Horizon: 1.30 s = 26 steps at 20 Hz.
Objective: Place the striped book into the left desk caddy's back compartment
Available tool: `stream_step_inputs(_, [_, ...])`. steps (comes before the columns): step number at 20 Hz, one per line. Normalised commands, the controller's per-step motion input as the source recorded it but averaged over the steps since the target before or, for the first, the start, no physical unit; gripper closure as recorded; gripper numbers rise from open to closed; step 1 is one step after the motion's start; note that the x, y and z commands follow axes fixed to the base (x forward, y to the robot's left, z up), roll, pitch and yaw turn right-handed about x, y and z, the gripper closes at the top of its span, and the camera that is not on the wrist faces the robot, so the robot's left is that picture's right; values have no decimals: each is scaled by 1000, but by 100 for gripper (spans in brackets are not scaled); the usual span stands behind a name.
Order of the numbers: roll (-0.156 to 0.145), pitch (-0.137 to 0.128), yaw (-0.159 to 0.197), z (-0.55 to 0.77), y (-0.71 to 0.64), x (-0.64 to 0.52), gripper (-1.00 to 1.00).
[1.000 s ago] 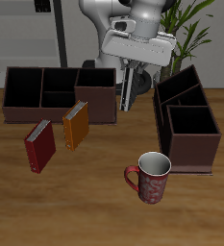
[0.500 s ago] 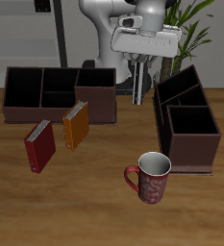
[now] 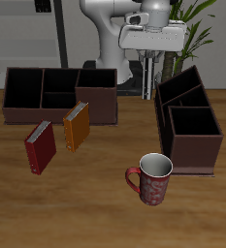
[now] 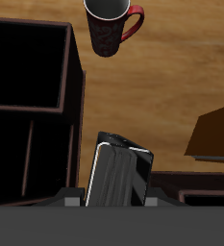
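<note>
Claw (image 3: 147, 85) shifted toward left desk caddy (image 3: 188, 124) — apparently gripping striped book (image 3: 146, 79).

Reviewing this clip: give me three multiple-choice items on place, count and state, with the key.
1. Where is the red patterned mug?
A. near the table's front edge
B. inside a caddy
C. on the orange book

2. How many books lean beside the wide maroon-brown caddy?
A. one
B. two
C. four

3. What does the two-finger gripper hold?
A. nothing
B. the mug
C. the thin striped book

Key: 1 A, it stands on bare wood; 2 B, the red book and orange book; 3 C, the book hangs between the fingers.
</note>
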Motion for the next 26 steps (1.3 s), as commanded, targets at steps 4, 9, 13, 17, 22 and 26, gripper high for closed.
stream_step_inputs(4, [69, 46, 26, -22, 312, -150, 100])
stream_step_inputs(9, [21, -7, 23, 165, 253, -92, 100])
stream_step_inputs(13, [22, -17, 12, 205, 280, 89, 100])
stream_step_inputs(17, [18, 6, -1, 170, 395, 192, 100])
stream_step_inputs(22, [24, 18, -3, 15, 319, 145, 100])
stream_step_inputs(26, [52, 32, 3, -74, 336, 99, 100])
